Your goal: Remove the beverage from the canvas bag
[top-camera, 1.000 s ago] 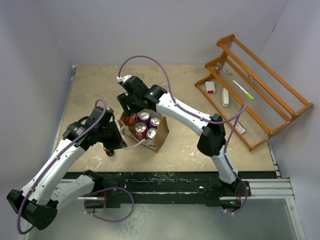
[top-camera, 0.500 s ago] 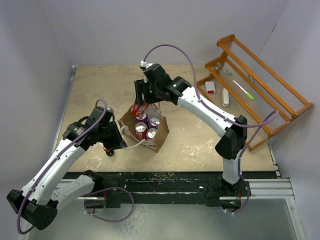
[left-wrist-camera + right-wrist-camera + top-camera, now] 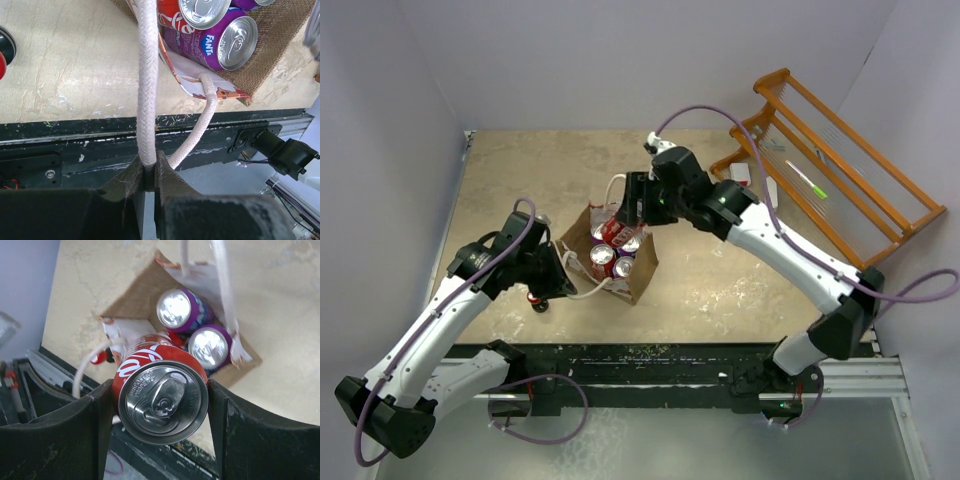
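Observation:
The canvas bag stands mid-table with its top wide, tan sides and white printed faces, and holds several cans. My right gripper is shut on the beverage, a red Coca-Cola can, and holds it above the bag's far side. Two purple cans show in the bag below it. My left gripper is shut on the bag's white rope handle and pulls it toward the near edge. A purple Fanta can lies against the bag's wall.
A wooden rack lies at the back right with a few small items on it, among them a red-and-white piece. A small red object sits under my left wrist. The black rail runs along the table's near edge.
My right gripper has risen out of the bag with the red can and swung to the right as the arm drew back. My left gripper has kept its hold on the handle.

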Motion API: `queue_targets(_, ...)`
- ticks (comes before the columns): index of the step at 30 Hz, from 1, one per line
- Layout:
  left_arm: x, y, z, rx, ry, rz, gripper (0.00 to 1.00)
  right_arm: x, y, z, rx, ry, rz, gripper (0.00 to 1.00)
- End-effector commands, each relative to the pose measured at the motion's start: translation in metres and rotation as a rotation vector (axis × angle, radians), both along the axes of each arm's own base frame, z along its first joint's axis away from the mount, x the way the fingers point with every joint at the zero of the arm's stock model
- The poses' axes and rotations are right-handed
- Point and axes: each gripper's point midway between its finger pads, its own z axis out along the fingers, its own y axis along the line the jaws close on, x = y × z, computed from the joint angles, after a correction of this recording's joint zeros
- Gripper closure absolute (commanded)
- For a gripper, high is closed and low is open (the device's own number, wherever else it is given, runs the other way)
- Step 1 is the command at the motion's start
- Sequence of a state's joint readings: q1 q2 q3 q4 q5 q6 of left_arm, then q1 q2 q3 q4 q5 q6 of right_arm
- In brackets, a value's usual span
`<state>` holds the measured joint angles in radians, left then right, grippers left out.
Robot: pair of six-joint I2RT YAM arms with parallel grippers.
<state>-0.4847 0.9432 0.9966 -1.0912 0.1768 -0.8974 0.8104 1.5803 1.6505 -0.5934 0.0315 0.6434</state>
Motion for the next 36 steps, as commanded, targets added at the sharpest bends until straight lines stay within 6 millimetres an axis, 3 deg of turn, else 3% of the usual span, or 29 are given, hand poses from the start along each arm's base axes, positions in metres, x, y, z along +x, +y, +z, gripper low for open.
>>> queue_targets(1,0.004,-0.004,0.004,-0.020,-0.025,-0.023,1.00,-0.008,-0.029,0.038,0.124,-0.087,-0.113,1.00)
queue_targets(10,0.007,-0.006,0.001,-0.014,-0.020,-0.042,1.00,-0.019,-0.143,0.012,-0.104,-0.182,-0.461,1.00)
queue_targets(15,0.011,-0.006,0.002,-0.007,-0.030,-0.042,1.00,-0.007,-0.183,-0.006,-0.255,-0.259,-0.622,1.00)
queue_targets(22,0.018,-0.005,0.001,0.016,-0.026,-0.033,1.00,0.030,-0.188,-0.041,-0.440,-0.284,-0.690,1.00)
queue_targets(36,0.023,0.003,0.003,0.059,-0.028,0.007,1.00,0.147,-0.175,-0.091,-0.511,-0.233,-0.646,1.00)
